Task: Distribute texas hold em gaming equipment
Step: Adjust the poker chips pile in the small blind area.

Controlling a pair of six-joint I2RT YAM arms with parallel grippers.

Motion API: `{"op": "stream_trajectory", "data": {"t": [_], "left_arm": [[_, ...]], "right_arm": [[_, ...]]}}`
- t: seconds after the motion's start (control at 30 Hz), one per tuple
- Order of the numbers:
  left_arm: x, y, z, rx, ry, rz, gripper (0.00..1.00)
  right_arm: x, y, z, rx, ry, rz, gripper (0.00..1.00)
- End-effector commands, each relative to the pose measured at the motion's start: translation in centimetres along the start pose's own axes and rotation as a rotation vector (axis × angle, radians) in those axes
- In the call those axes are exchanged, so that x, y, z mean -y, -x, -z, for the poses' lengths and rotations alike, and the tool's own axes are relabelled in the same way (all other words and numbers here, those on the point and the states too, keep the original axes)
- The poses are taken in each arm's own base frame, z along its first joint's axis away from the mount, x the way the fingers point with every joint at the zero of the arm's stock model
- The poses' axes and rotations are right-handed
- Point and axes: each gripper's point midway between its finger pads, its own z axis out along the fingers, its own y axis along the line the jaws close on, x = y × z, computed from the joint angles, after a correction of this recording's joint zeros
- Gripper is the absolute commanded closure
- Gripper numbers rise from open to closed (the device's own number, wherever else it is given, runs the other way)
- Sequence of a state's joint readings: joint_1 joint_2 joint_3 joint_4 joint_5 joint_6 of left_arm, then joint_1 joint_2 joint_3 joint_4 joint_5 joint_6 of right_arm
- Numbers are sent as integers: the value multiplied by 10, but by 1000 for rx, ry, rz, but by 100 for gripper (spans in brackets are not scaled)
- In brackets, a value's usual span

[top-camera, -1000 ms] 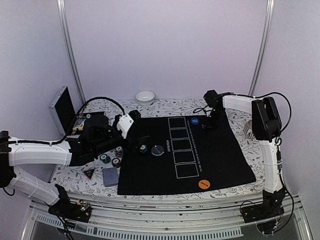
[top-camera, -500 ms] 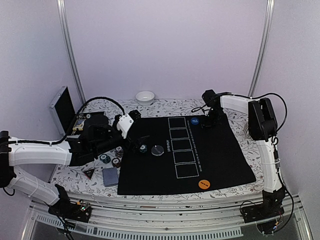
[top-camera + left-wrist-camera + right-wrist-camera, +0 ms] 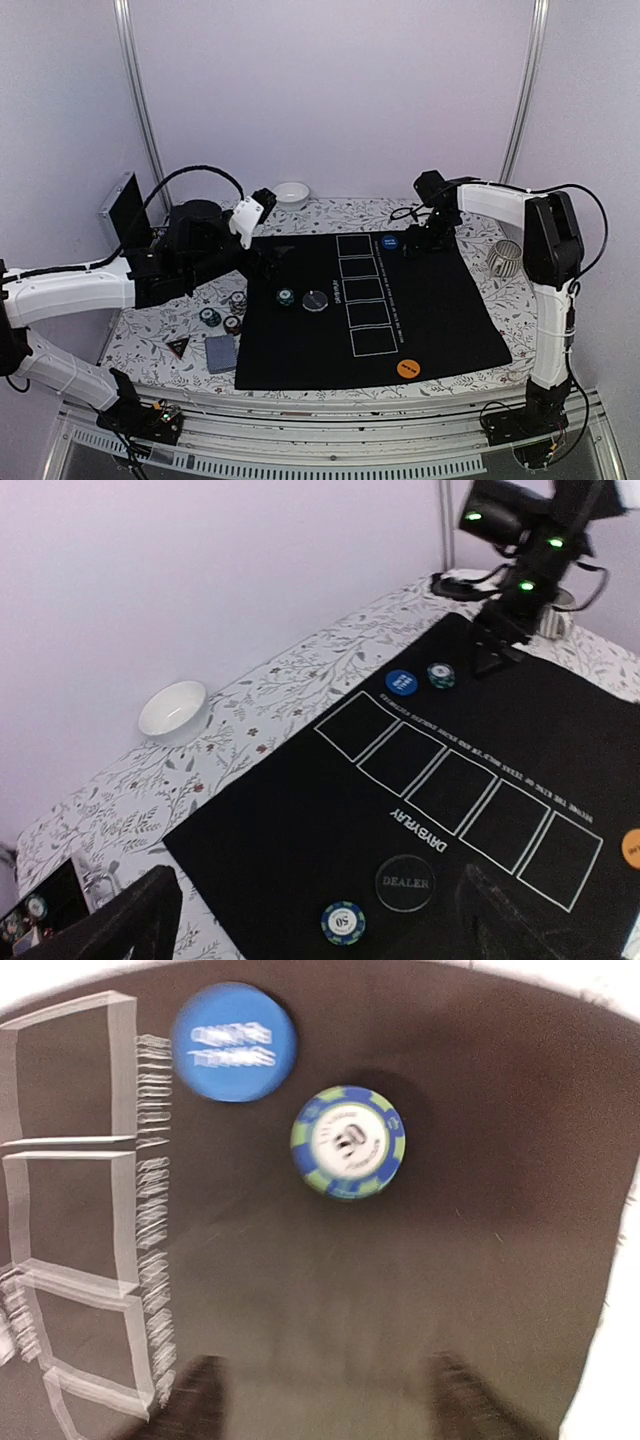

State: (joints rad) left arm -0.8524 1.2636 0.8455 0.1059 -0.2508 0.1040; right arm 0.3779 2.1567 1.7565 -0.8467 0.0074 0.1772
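Black felt mat (image 3: 440, 300) fills the blurred right-wrist view. The right gripper (image 3: 320, 1365) shows only as two dark smears at the bottom edge, spread apart with nothing between them. Just ahead of it a green-and-blue poker chip (image 3: 349, 1142) lies flat, its print reading "50"; the blue button disc (image 3: 234, 1042) sits just beyond, to the left, apart. The left gripper (image 3: 318, 880) is cut off by the frame, wide open and empty, with the dealer button (image 3: 405, 883) and a second chip (image 3: 343, 923) just ahead. Bare mat lies beyond both. The orange disc (image 3: 632, 847) is clipped at the edge.

A white bowl (image 3: 290, 194) rests on the floral cloth (image 3: 330, 212) beyond the black mat (image 3: 440, 310), silver case (image 3: 120, 207) at left.
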Motion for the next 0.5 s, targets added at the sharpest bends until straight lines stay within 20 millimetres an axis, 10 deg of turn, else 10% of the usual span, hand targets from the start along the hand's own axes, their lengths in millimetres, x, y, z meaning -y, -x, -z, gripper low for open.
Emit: {"op": "stream_trajectory", "data": {"t": [0.0, 0.2, 0.47], "left_arm": [[-44, -31, 14, -278, 177, 182, 2], [-98, -85, 70, -624, 402, 391, 2], [-115, -182, 99, -923, 447, 622, 2]], "right_arm": [[-12, 24, 94, 237, 49, 20, 1], [-5, 26, 158, 412, 52, 18, 1], [-2, 13, 159, 445, 50, 42, 1]]}}
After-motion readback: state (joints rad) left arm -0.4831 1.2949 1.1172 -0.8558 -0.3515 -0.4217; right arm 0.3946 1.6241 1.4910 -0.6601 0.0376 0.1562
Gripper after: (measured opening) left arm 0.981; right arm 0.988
